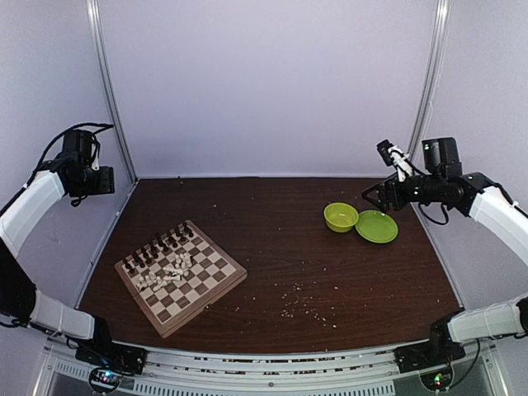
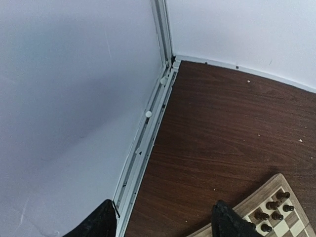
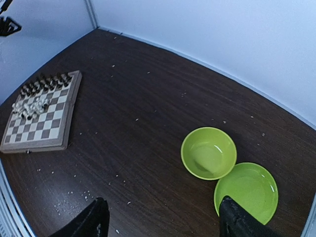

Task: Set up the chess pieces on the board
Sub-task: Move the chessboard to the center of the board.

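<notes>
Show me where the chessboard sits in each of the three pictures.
Top external: the board lies at lower left, whole.
Left wrist: only one corner shows, at bottom right.
Right wrist: upper left, whole.
Shared landmark: the dark pieces lined along one board edge.

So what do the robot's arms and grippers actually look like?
Both the left arm and the right arm have white shells on the links, with black joints and black wrist blocks. A thin black cable loops over the left wrist. The left gripper and the right gripper each have two matte black, rough-textured fingers.
</notes>
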Available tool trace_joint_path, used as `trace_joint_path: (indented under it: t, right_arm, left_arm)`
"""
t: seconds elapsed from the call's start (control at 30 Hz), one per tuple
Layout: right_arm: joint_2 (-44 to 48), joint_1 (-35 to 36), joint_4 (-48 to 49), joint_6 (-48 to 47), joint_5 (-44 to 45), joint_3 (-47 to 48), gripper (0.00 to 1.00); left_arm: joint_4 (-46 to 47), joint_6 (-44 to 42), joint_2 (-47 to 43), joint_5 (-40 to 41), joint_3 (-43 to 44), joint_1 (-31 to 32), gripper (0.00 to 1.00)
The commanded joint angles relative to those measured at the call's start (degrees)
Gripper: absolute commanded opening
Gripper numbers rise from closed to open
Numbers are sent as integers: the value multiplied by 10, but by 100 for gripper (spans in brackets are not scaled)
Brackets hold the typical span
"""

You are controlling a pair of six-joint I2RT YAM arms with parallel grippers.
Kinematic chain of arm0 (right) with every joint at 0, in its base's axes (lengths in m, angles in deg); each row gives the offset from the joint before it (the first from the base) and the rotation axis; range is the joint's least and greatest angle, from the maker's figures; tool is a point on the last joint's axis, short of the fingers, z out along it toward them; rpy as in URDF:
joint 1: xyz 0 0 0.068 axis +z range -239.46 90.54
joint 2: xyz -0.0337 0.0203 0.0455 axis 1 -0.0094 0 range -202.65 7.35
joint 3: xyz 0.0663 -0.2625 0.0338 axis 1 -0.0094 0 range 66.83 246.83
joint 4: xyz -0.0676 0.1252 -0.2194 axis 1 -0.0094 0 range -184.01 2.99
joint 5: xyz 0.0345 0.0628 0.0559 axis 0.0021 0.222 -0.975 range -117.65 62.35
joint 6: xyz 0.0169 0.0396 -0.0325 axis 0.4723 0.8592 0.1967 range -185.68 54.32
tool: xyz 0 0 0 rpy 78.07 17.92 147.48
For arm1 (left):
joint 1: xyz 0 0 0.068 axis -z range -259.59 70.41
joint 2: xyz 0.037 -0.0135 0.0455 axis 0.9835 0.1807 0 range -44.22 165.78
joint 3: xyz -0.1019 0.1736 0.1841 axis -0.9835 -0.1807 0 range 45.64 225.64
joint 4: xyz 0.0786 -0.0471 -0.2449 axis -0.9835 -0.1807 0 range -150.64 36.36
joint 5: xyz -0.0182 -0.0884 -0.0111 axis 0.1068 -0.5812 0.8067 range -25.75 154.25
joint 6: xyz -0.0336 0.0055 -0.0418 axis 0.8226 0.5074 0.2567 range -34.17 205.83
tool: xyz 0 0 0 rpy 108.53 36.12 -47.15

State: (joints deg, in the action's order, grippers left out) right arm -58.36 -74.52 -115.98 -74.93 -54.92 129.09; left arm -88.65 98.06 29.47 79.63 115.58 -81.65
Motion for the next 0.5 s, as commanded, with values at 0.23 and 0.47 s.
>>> trace_joint_path:
  t: [0.23,0.47]
  right_arm:
    - [-137,211,82,-9,-36,-39,46]
    - [-268,342,155,-6,-32,-42,20]
  left_arm:
    - [-97,15,206,-128,87,-79,3]
    - [-121,6,326,-170,97,-87,0]
